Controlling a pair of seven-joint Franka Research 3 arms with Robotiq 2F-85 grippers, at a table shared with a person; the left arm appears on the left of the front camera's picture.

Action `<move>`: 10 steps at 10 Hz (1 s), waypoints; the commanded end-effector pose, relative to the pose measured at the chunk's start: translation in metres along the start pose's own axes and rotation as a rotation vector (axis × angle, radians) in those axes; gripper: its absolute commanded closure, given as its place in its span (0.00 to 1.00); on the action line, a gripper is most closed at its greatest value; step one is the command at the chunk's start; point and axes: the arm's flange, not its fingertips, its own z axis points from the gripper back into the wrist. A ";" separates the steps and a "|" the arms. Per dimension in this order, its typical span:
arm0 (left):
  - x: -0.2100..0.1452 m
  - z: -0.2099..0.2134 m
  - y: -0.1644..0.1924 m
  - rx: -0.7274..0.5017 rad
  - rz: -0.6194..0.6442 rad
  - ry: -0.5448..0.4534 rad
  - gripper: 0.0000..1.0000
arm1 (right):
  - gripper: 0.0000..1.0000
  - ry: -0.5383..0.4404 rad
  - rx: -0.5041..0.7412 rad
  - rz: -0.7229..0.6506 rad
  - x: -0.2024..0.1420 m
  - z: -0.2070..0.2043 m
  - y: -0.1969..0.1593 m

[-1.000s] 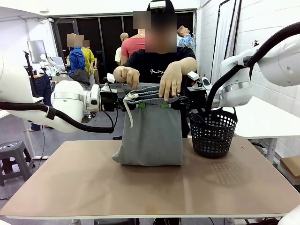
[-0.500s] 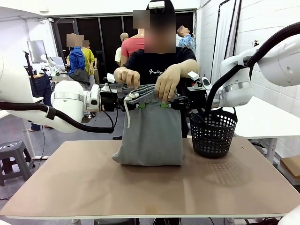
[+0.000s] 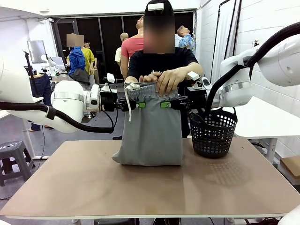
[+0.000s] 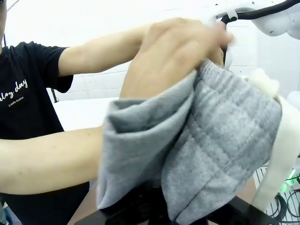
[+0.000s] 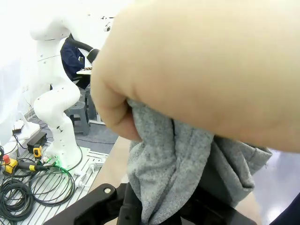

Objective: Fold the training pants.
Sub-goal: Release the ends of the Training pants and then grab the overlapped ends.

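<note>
The training pants [image 3: 150, 133], light grey soft jersey gathered into a tall, slack rectangle, hang between the two arms above the far edge of the table [image 3: 150, 187]. Their rounded lower fold rests on the tabletop about midway along that edge. The left gripper [image 3: 135, 104] is clamped on the cloth's upper left border and the right gripper [image 3: 167, 104] on its upper right border, green pads pressed together over the fabric on each side. Above them the gathered elastic waistband bunches in thick ribbed ridges, and a white drawstring [image 3: 127, 110] dangles down the left side. The person's hands [image 3: 168, 78] grasp the waistband from the far side, fingers curled over its top; the left wrist view shows its rows of stitching close up. A black plastic mesh basket [image 3: 213, 133], round and tapering downward, stands near the table's far right corner, just beside the pants. The tabletop is a matte tan board with rounded corners. Around it are white walls, dark doorways, a grey stool [image 3: 14, 157] on the floor at left and a white side table [image 3: 262, 117] at right.
</note>
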 end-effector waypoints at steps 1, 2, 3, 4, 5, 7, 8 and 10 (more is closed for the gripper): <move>0.002 0.001 -0.002 0.005 -0.016 -0.010 1.00 | 1.00 -0.007 0.001 0.003 0.001 0.000 0.002; 0.002 0.001 -0.002 0.005 -0.016 -0.010 1.00 | 1.00 -0.007 0.001 0.003 0.001 0.000 0.002; 0.002 0.001 -0.002 0.005 -0.016 -0.010 1.00 | 1.00 -0.007 0.001 0.003 0.001 0.000 0.002; 0.002 0.001 -0.002 0.005 -0.016 -0.010 1.00 | 1.00 -0.007 0.001 0.003 0.001 0.000 0.002; 0.002 0.001 -0.002 0.005 -0.016 -0.010 1.00 | 1.00 -0.007 0.001 0.003 0.001 0.000 0.002; 0.002 0.001 -0.002 0.005 -0.016 -0.010 1.00 | 1.00 -0.007 0.001 0.003 0.001 0.000 0.002; 0.002 0.001 -0.002 0.005 -0.016 -0.010 1.00 | 1.00 -0.007 0.001 0.003 0.001 0.000 0.002; 0.002 0.001 -0.002 0.005 -0.016 -0.010 1.00 | 1.00 -0.007 0.001 0.003 0.001 0.000 0.002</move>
